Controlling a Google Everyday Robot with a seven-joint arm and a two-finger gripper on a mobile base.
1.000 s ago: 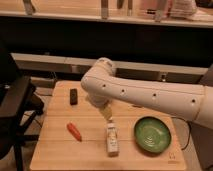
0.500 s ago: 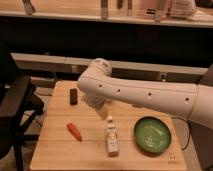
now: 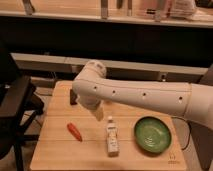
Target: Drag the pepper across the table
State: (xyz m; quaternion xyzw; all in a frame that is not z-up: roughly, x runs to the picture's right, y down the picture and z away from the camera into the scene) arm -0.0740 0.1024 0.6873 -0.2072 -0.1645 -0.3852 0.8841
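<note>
The pepper (image 3: 74, 131), small, slender and orange-red, lies on the left part of the light wooden table (image 3: 52, 152). My white arm reaches in from the right across the table. Its gripper (image 3: 95, 114) points down behind and to the right of the pepper, between it and the bottle, high above the table. It holds nothing that I can see.
A white-labelled bottle (image 3: 113, 139) lies near the table's middle front. A green bowl (image 3: 152, 134) sits at the right. A small black object (image 3: 73, 98) lies at the back left, partly behind the arm. A dark chair (image 3: 15, 107) stands left of the table.
The arm has swung left across the table, bringing the gripper nearer the pepper and partly covering the black object. The pepper, bottle and bowl have not moved.
</note>
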